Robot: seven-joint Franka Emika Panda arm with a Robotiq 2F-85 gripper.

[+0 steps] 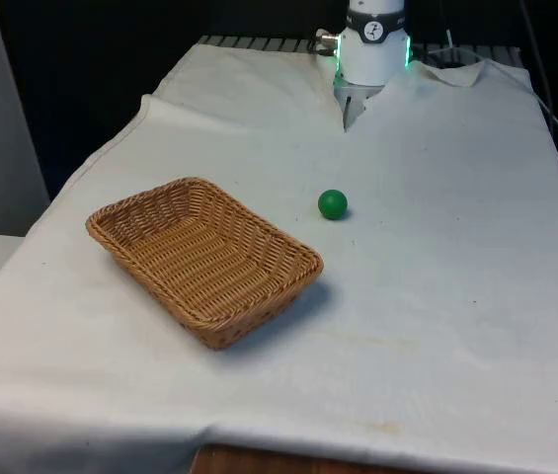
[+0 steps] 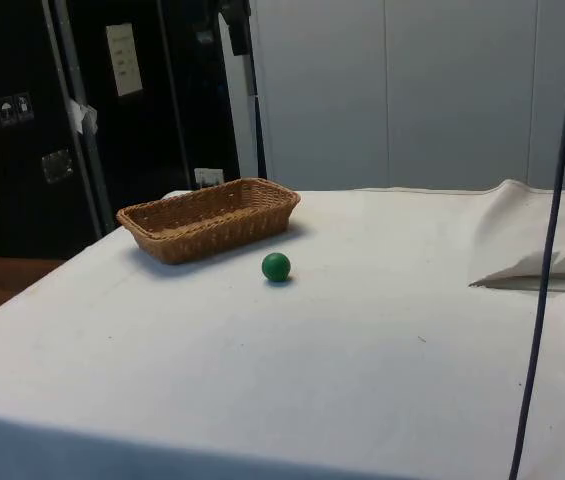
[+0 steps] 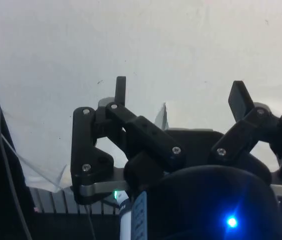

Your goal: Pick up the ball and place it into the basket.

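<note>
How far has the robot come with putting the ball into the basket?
Nothing looks done yet. The green ball lies on the white cloth, beside the basket and apart from it; the basket holds nothing. Nothing is in hand: in the wrist view the gripper is open, with only cloth between its fingers. All steps are left: reach the ball, grasp it, carry it over the basket and release it.

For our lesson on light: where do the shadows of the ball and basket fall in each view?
Front view: the woven wicker basket casts a soft shadow toward the front view's right; the small green ball has only a faint one beneath it. Side view: a dark strip lies along the basket's near wall, and a small patch under the ball.
</note>
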